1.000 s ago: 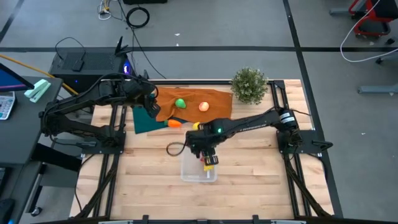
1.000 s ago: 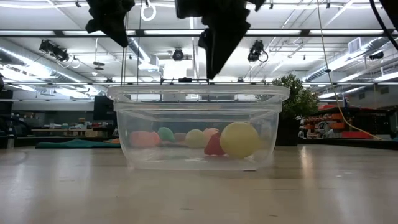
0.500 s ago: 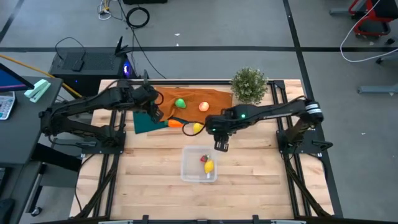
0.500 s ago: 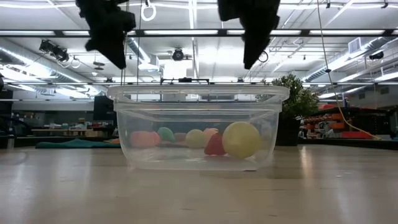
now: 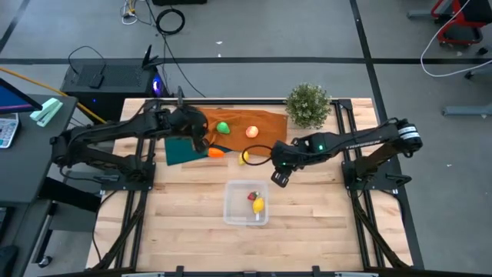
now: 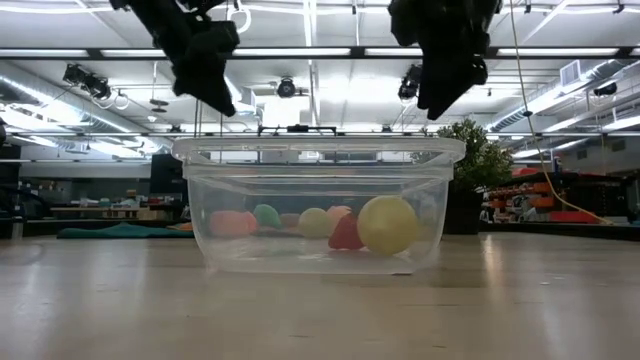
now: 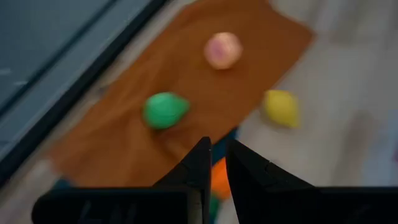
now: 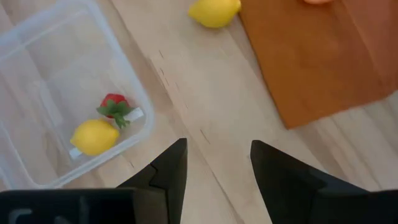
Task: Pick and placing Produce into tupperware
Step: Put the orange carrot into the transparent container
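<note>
The clear tupperware [image 5: 246,203] stands on the wooden table and holds a yellow lemon [image 5: 257,205] and the red strawberry [image 5: 250,196]; both show in the right wrist view, lemon [image 8: 94,137] and strawberry [image 8: 114,106]. The green round one [image 5: 222,128] and the apple [image 5: 251,131] lie on an orange cloth [image 5: 265,123]. The carrot [image 5: 217,152] and a second lemon [image 5: 244,158] lie at the cloth's near edge. My left gripper [image 5: 201,143] is slightly open, above the carrot [image 7: 219,177]. My right gripper [image 5: 278,178] is open and empty, right of the tupperware's far corner.
A bushy potted plant [image 5: 307,105] stands at the far right. A dark green cloth [image 5: 179,151] lies left of the carrot. Bare wood lies to both sides of the tupperware and toward the near edge. The low view shows the tupperware [image 6: 315,205] close up.
My right gripper has gone from above the tupperware toward the table's right and far side, open and empty. My left gripper has gone toward the table's right, over the carrot. The lemon and strawberry stay in the tupperware.
</note>
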Controlling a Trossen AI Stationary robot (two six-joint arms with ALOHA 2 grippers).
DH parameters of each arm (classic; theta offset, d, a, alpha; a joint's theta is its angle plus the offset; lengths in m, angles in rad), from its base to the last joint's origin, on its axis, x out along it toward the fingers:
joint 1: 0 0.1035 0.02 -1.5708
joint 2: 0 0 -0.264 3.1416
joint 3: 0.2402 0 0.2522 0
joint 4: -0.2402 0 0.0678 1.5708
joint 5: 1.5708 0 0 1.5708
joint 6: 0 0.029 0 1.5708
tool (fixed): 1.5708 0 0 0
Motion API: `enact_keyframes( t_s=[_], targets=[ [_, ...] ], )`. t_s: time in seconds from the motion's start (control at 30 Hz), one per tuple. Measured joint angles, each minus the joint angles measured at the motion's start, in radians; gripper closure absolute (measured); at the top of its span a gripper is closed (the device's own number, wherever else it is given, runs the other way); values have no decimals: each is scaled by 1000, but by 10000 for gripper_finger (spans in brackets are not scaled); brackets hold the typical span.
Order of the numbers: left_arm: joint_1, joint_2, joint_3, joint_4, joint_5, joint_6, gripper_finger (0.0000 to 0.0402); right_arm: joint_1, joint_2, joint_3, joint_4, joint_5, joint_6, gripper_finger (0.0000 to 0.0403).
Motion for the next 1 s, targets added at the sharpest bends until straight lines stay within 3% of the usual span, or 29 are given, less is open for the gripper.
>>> enact_keyframes(
  t_s=[0.13, 0.23, 0.6, 0.8, 1.0],
  targets=[
    [64, 71, 2, 115, 274, -23, 340, -1, 0, -8, 6, -2, 13, 257],
    [100, 143, 12, 94, 361, -49, 333, 0, 0, -7, 13, -17, 23, 257],
    [88, 381, 215, -97, 360, 267, 277, -6, 0, -7, 6, -40, -54, 257],
    [37, 463, 333, -183, 284, 436, 227, -11, -2, -7, -32, -40, -125, 257],
    [25, 522, 354, -343, 248, 453, 195, -17, -3, -6, -76, -36, -158, 256]
  ],
)
